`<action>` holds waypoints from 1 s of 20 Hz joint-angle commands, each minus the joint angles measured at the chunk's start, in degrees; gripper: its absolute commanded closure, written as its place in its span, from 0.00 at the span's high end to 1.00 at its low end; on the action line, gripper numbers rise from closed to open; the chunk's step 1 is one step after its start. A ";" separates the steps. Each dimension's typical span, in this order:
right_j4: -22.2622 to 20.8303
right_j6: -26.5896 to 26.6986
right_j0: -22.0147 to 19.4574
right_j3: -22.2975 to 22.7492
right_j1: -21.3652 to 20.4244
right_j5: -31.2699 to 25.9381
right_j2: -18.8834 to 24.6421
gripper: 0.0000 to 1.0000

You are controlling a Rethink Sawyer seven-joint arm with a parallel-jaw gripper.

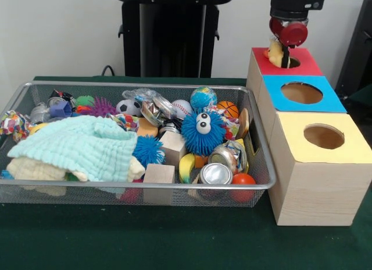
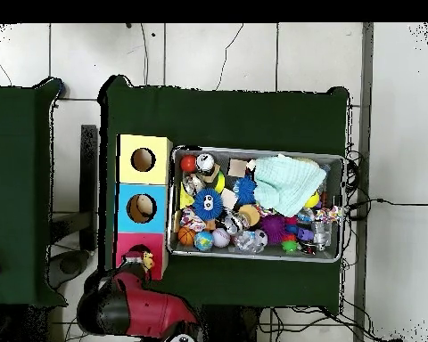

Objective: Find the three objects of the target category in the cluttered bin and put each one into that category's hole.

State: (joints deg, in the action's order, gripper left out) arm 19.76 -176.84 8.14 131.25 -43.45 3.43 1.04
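My gripper [image 1: 283, 56] hangs over the red-topped box [image 1: 308, 65] at the far right. It is shut on a pale yellow soft toy [image 1: 275, 50], which it holds at the left edge of the round hole [image 1: 292, 62]. In the overhead view the gripper [image 2: 146, 262] and toy [image 2: 149, 260] sit at the red top [image 2: 128, 245]. The wire mesh bin [image 1: 139, 185] lies to the left of the boxes, full of clutter; it also shows in the overhead view [image 2: 253, 150]. The tan-orange and tiger-striped toys do not show.
A blue-topped box [image 1: 331, 101] and a yellow-topped box [image 1: 302, 153] stand in a row in front of the red one. The bin holds a fuzzy blue ball with googly eyes [image 1: 202, 130], a mint cloth [image 1: 81, 145], wooden cubes [image 1: 158, 176], cans [image 1: 216, 174] and balls.
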 commanded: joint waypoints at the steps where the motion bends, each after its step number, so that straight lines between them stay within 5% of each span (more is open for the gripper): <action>1: 6.60 -15.56 5.94 8.22 7.28 0.39 1.92 0.00; 2: 10.02 -19.51 5.88 9.41 6.99 1.59 2.79 1.00; 4: 14.02 -13.31 20.10 1.79 10.09 -6.86 -9.03 1.00; 6: 18.39 -13.65 22.40 0.29 11.48 -7.30 -8.91 1.00; 15: 28.67 -15.89 23.27 -1.62 15.48 0.94 -2.29 1.00; 20: 29.43 -14.65 22.99 -1.49 15.74 1.72 -1.62 1.00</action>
State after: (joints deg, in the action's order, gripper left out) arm 44.75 -176.73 29.36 128.58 -38.87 8.17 -11.66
